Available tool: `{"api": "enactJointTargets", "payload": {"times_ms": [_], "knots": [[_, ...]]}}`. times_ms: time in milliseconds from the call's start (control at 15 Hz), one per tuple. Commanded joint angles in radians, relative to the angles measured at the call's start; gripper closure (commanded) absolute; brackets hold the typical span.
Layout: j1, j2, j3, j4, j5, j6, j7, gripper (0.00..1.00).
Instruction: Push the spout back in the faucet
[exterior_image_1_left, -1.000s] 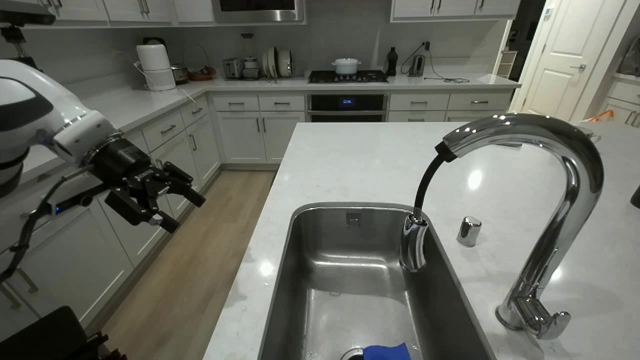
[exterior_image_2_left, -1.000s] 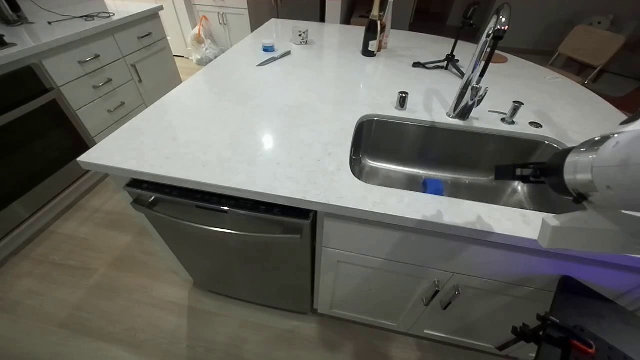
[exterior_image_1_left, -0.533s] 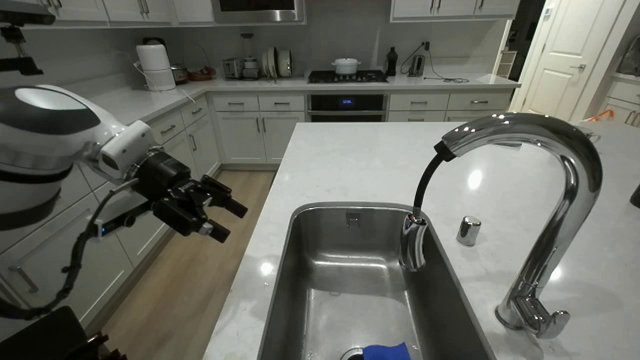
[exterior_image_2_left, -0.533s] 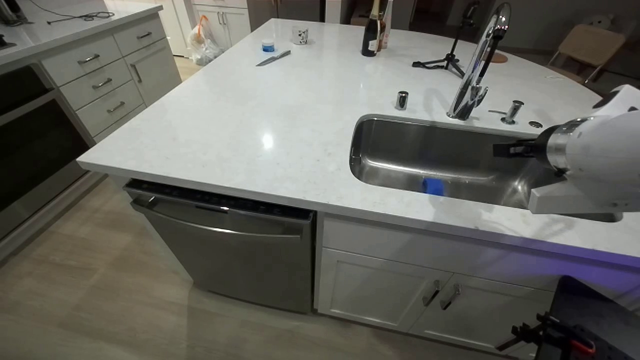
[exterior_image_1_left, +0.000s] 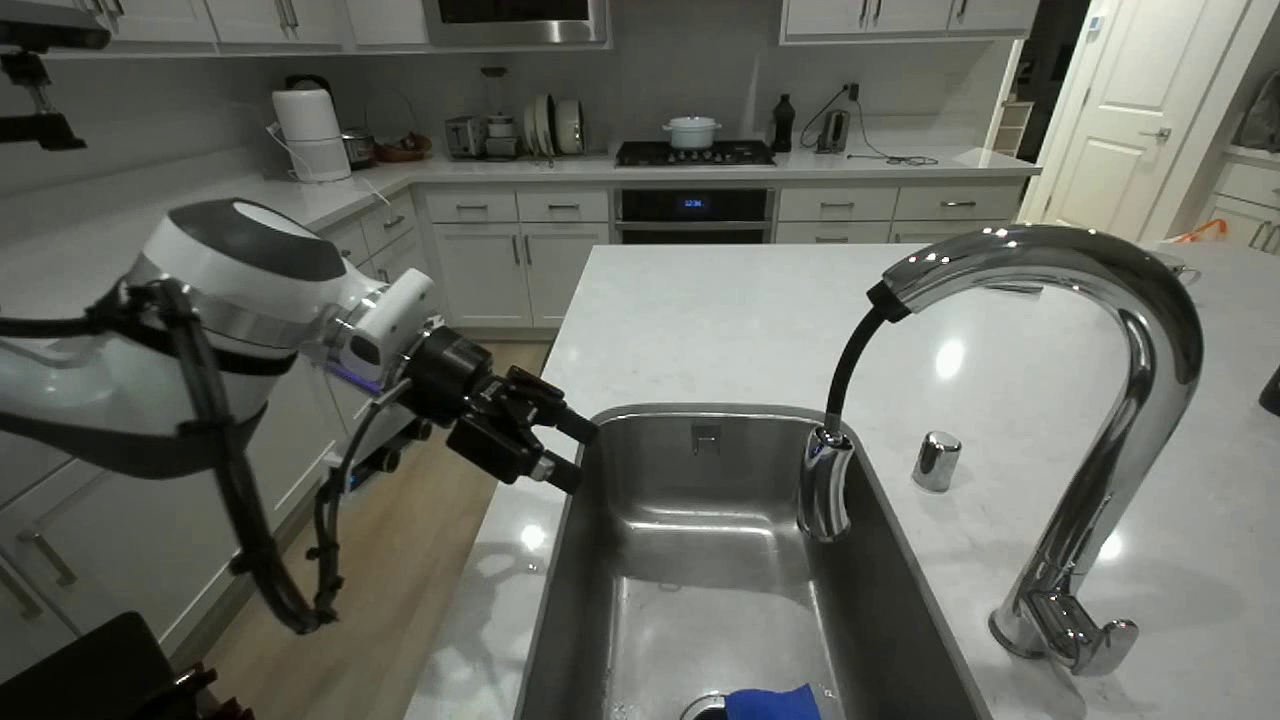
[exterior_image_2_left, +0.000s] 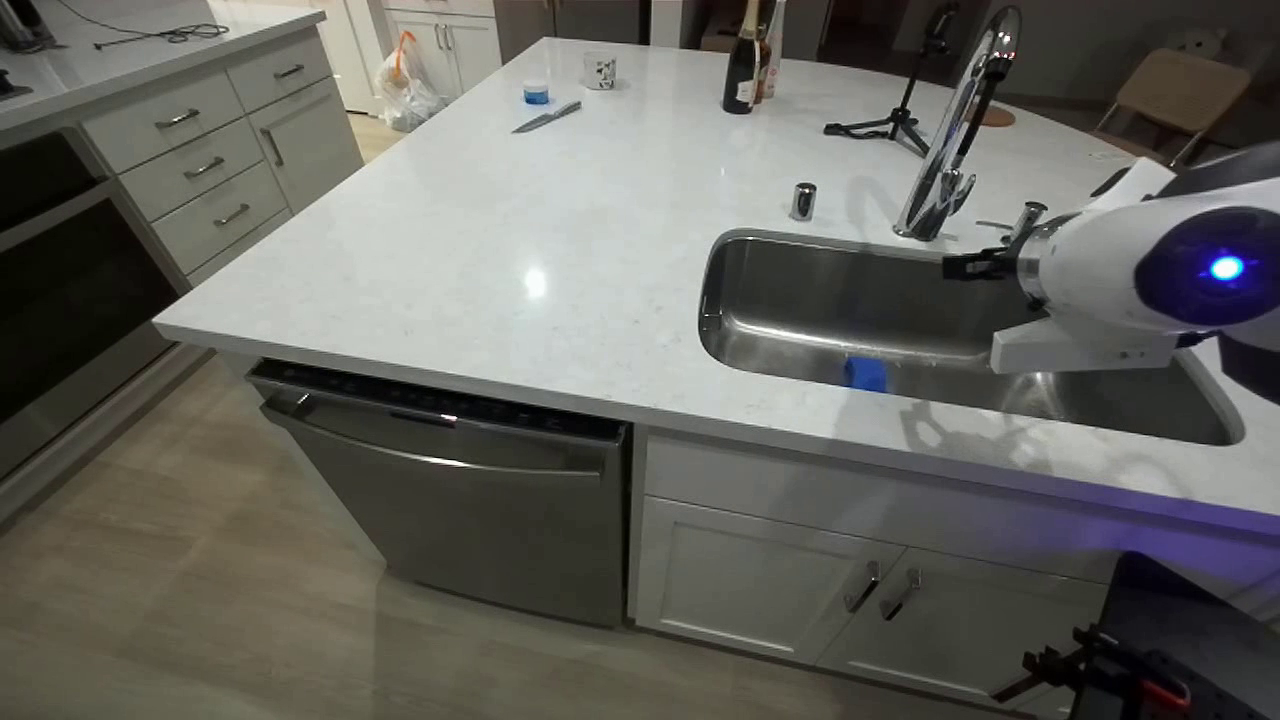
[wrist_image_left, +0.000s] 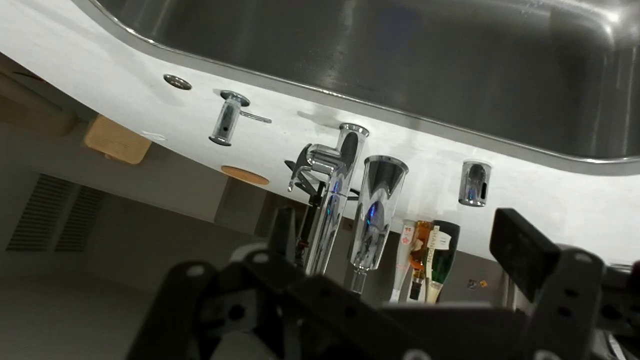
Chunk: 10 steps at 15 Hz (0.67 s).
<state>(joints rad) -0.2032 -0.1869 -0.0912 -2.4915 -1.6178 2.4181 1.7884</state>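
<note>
Black two-fingered gripper (exterior_image_1_left: 577, 453) spread wide, empty. Polished chrome cylindrical spout (exterior_image_1_left: 826, 488) hangs. Curved black hose (exterior_image_1_left: 852, 360): exterior views only.

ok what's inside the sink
A blue object and part of the drain show in the sink. The blue object and the picture's edge hide the rest of the drain; in an exterior view, the arm covers part of the sink.
</note>
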Motion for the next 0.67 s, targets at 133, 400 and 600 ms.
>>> {"api": "enactJointTargets", "payload": {"times_ms": [133,400,600], "knots": [[0.042,0.191,-0.037,0.159,-0.192,-0.003,0.184,0.00],[0.036,0.306,-0.038,0.252,-0.276,-0.034,0.268,0.00],[0.028,0.376,-0.038,0.305,-0.244,-0.081,0.265,0.00]]}}
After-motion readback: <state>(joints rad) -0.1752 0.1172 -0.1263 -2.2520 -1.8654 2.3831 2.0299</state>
